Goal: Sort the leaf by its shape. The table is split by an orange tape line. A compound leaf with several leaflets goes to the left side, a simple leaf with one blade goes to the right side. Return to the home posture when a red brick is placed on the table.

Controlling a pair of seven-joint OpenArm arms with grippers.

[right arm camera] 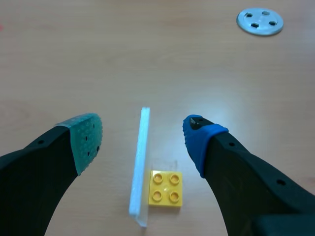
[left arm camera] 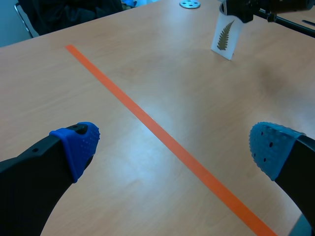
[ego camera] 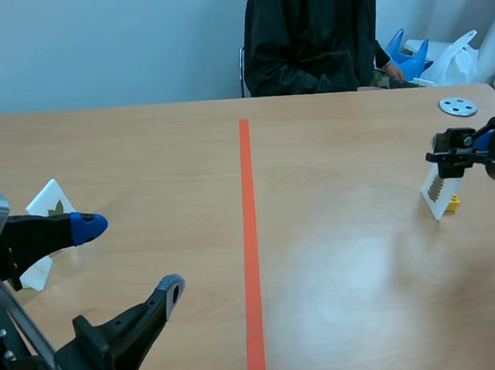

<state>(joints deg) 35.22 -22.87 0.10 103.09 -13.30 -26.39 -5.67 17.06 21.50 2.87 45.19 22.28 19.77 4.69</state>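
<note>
Near the worktop's (ego camera: 141, 142) left edge a white card (ego camera: 50, 199) stands tilted, with a small dark leaf printed on it; its lower part is hidden behind the left hand (ego camera: 134, 256). That hand hangs low over the near left corner, released, its blue-padded fingers (left arm camera: 81, 145) spread wide with nothing between them. The orange tape line (ego camera: 251, 236) runs down the middle from the far edge to the near edge.

On the right side of the line, near the right edge, a second white card (left arm camera: 226, 37) stands upright and shows a fern-like leaf with many small leaflets. A yellow brick (right arm camera: 166, 188) sits against its foot. The right hand (right arm camera: 141, 141) is over this card, released: one pad lies on each side of the card's top edge, with a gap visible on both sides. Beyond it, toward the far right corner, a round metal disc (ego camera: 457, 106) lies flat. A person in a dark jacket (ego camera: 313, 34) sits at the far edge.
</note>
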